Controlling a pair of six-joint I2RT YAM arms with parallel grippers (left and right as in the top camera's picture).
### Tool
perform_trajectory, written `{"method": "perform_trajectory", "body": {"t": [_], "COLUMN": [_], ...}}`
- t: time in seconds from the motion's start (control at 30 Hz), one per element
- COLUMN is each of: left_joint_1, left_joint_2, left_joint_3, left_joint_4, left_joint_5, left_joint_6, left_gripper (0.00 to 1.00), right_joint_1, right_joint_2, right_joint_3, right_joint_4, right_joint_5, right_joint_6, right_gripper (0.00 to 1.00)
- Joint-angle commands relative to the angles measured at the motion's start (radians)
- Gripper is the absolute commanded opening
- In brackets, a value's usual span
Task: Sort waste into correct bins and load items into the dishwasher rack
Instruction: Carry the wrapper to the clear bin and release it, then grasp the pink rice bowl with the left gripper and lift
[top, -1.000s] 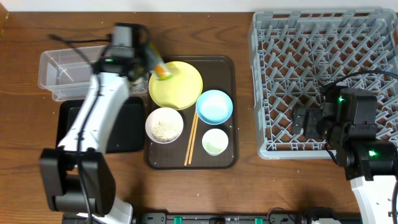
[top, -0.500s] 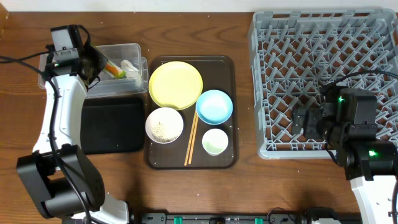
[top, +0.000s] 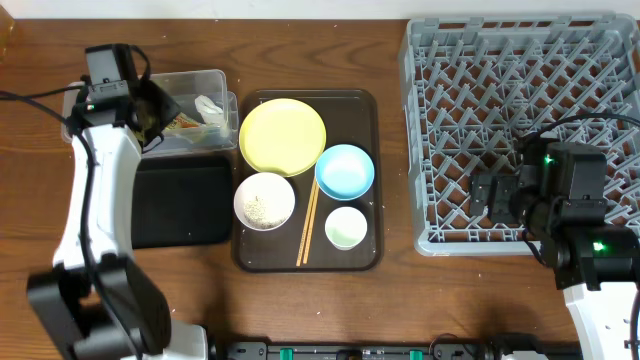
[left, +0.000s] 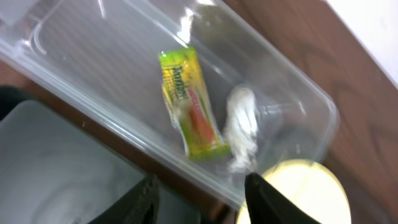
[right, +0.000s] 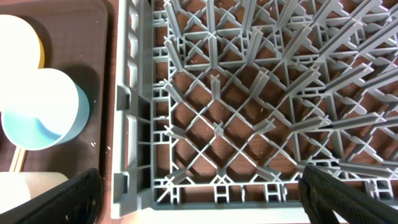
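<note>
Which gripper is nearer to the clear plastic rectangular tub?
Left. The left gripper hovers over the clear plastic tub; the right gripper is far off, above the grey plastic lattice rack.

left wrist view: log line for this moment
left gripper open over clear tub | wrapper and white scrap in tub | right gripper open over rack

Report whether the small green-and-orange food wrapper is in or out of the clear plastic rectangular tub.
In. The green-and-orange food wrapper lies flat on the floor of the clear plastic tub, beside the crumpled white scrap.
</note>
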Motion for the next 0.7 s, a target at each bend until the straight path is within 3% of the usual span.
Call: {"method": "perform_trajectory", "body": {"t": [0.0,0.27,0.67], "left_joint_1": [-0.068,-0.281,-0.569], "left_joint_2": [-0.101,-0.134,-0.047], "left_joint_3": [0.006,-0.018,-0.200], "left_joint_4": [-0.087,-0.354,-0.230], "left_joint_5": [-0.008,0.047,0.049], "left_joint_6": [0.155,0.190,0.185], "left_gripper": [0.50,0.54,0.53], "right_joint_1": [0.014,0.014,0.014], "right_joint_2": [-0.002,-0.002,-0.002], "right_joint_3": [0.010,0.010,0.010], "right_joint_4": [-0.001,0.000,-0.003], "right_joint_5": [-0.004,-0.004,-0.005], "right_joint_6": [-0.010,-0.010,-0.010], "right_gripper": [0.99,0.99,0.99]}}
